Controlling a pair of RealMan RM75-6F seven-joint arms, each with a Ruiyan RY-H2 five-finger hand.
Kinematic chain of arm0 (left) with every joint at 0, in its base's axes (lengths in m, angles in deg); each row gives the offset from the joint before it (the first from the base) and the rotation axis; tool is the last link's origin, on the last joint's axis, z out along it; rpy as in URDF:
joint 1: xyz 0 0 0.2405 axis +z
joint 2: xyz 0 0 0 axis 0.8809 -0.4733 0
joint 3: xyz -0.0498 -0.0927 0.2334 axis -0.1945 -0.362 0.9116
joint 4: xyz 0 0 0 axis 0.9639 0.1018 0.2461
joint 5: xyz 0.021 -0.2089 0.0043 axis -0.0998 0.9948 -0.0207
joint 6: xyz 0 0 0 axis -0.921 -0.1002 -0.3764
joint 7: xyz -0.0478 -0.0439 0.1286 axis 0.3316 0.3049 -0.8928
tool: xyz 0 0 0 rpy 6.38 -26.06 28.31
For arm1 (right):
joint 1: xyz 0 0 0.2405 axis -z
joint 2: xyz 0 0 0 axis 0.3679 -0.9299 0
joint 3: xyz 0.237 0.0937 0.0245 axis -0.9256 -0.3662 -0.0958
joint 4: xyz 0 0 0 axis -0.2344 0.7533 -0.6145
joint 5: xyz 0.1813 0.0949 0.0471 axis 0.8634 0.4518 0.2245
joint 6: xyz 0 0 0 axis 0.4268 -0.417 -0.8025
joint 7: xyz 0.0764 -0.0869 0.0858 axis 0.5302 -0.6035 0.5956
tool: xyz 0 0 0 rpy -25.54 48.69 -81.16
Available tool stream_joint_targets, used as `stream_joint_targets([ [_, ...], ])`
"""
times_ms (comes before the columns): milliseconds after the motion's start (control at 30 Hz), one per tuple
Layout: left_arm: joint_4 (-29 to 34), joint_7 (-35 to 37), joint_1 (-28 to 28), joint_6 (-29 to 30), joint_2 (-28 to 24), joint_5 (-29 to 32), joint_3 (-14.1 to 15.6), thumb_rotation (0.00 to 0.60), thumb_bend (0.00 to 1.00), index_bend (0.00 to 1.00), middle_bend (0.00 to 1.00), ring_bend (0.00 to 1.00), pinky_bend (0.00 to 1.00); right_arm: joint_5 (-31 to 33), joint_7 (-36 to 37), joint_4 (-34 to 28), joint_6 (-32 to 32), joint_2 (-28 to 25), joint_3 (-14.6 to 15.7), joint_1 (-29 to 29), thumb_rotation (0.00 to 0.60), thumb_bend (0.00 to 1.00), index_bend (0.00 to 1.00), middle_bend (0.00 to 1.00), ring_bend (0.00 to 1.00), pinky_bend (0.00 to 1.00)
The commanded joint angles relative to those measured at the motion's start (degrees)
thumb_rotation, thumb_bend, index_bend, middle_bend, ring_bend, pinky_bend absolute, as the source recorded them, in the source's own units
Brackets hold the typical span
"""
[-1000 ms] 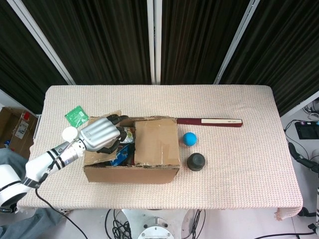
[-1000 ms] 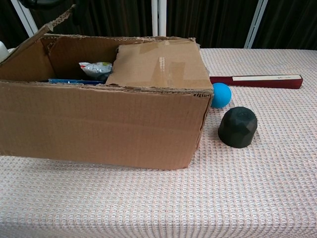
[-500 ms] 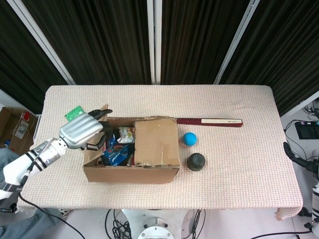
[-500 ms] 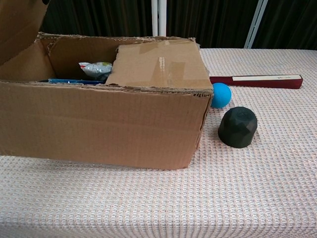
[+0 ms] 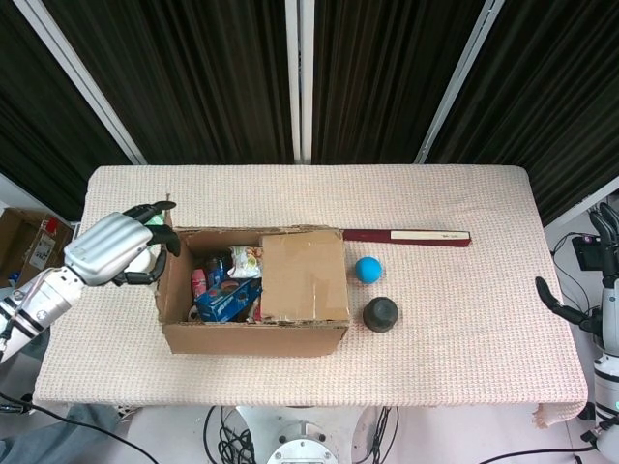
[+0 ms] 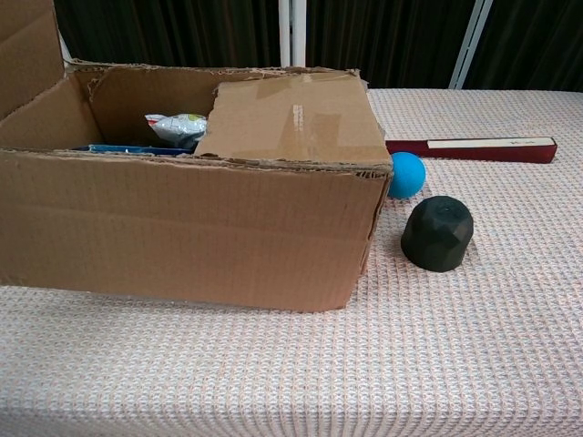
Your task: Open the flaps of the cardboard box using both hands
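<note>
Covering the desk (image 5: 464, 319) centre-left, the box (image 5: 253, 337) has its left flap up and right flap (image 5: 305, 277) flat. Left hand (image 5: 118, 248), fingers curled, seems to hold the raised flap; right hand (image 5: 602, 244) waits far right, grip unclear. Lifting the flat flap could drag the box into the ball (image 5: 368, 269).

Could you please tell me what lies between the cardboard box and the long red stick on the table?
In the head view nothing does: the stick starts right at the cardboard box's far right corner.

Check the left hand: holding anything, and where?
The left hand sits at the top edge of the box's raised left flap, but whether it grips the edge cannot be told.
</note>
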Motion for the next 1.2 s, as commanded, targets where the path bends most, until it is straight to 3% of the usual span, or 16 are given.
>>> stream_joint_targets([
  [33, -0.8, 0.4, 1.6, 1.5, -0.3, 0.1, 0.3, 0.298, 0.66, 0.43, 0.44, 0.07, 0.16, -0.1, -0.1, -0.1, -0.1, 0.0, 0.0, 0.0, 0.600, 0.17, 0.00, 0.00, 0.00, 0.00],
  [567, -4.8, -4.8, 10.9, 8.1, 1.1, 6.9, 0.8, 0.241, 0.66, 0.43, 0.44, 0.07, 0.16, 0.3, 0.2, 0.3, -1.0, 0.2, 0.5, -0.1, 0.600, 0.17, 0.00, 0.00, 0.00, 0.00],
  [767, -6.4, -4.0, 14.6, 13.9, 0.8, 9.6, -0.5, 0.205, 0.64, 0.43, 0.41, 0.07, 0.16, 0.1, 0.1, 0.1, -1.3, 0.1, 0.5, -0.3, 0.600, 0.17, 0.00, 0.00, 0.00, 0.00],
  [867, -6.5, -6.0, 17.0, 17.9, 1.2, 12.3, -1.5, 0.201, 0.48, 0.38, 0.34, 0.07, 0.16, -0.8, -0.4, 0.0, -2.0, 0.0, 0.9, -0.8, 0.600, 0.17, 0.00, 0.00, 0.00, 0.00],
  [933, -5.7, -7.7, 19.0, 20.3, 1.9, 14.5, -1.8, 0.262, 0.28, 0.32, 0.30, 0.09, 0.17, -1.8, -0.7, -0.2, -2.8, -0.1, 1.1, -1.4, 0.600, 0.17, 0.00, 0.00, 0.00, 0.00],
  [1000, -5.2, -10.3, 21.2, 22.7, 3.0, 15.7, -1.4, 0.320, 0.14, 0.26, 0.27, 0.09, 0.17, -3.7, -1.7, -0.8, -4.6, -0.7, 1.4, -2.8, 0.600, 0.21, 0.00, 0.00, 0.00, 0.00],
  [1100, -5.4, -14.0, 24.4, 25.7, 5.3, 14.9, 0.2, 0.332, 0.02, 0.17, 0.21, 0.09, 0.18, -5.7, -3.9, -3.0, -9.4, -2.3, 1.3, -6.2, 0.600, 0.32, 0.00, 0.00, 0.00, 0.00],
  [1200, -6.3, -15.2, 27.5, 28.7, 7.6, 13.8, 1.6, 0.317, 0.00, 0.11, 0.13, 0.07, 0.18, -6.7, -6.7, -6.2, -17.0, -3.9, 0.3, -11.6, 0.600, 0.53, 0.00, 0.00, 0.00, 0.00],
])
